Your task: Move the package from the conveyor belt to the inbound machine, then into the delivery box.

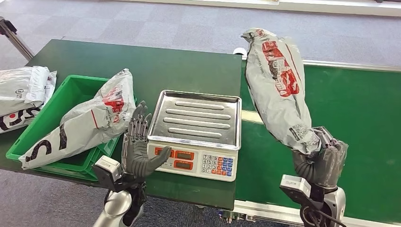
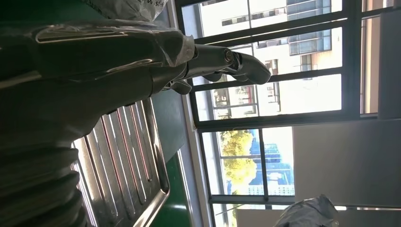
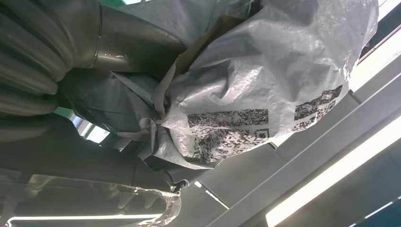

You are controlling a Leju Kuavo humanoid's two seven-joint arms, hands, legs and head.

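Grey package (image 1: 279,90) stands lengthwise, leaning away, gripped by right-hand fingers (image 1: 326,142); left hand (image 1: 139,146) open.

Left hand (image 1: 138,150): dark grey, ribbed segmented fingers (image 1: 137,124), thick thumb. Right hand (image 1: 321,163): same dark grey finish. Each wrist carries a pale grey box-shaped module. Forearms silver; black cable runs beside the right one. Wrist covers grey, ribbed; clear film wraps the thumbs.

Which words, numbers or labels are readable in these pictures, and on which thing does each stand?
No text reads clearly.
Held package: red logo, black print and codes, blurred.
Scale: three orange displays and keypad, too small.
Package in green bin: large black letters, cut off.
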